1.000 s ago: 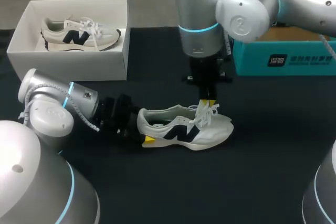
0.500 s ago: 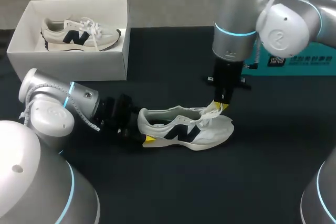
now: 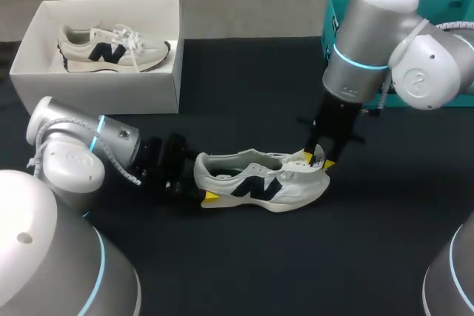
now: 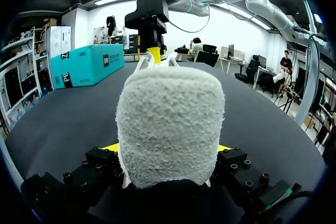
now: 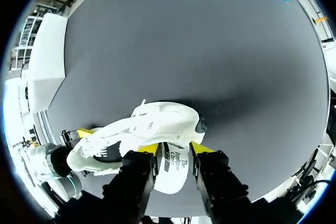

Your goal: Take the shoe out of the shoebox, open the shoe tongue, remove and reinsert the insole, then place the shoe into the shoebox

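The pale grey sneaker [image 3: 259, 183] with a dark side emblem lies lower centre on the black table [image 3: 244, 94]. The left gripper [image 3: 201, 184] is closed on its heel [image 4: 168, 129]; the right gripper [image 3: 320, 159] pinches its raised tongue [image 5: 169, 182], printed label [image 5: 171, 160] showing.

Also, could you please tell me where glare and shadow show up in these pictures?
Head view: overhead light leaves bright highlights on the glossy shells of the right arm and left arm, while the black table shows almost no shadow. Left wrist view: the heel of the shoe is evenly lit. Right wrist view: a soft dark shadow lies on the table beyond the shoe's toe.
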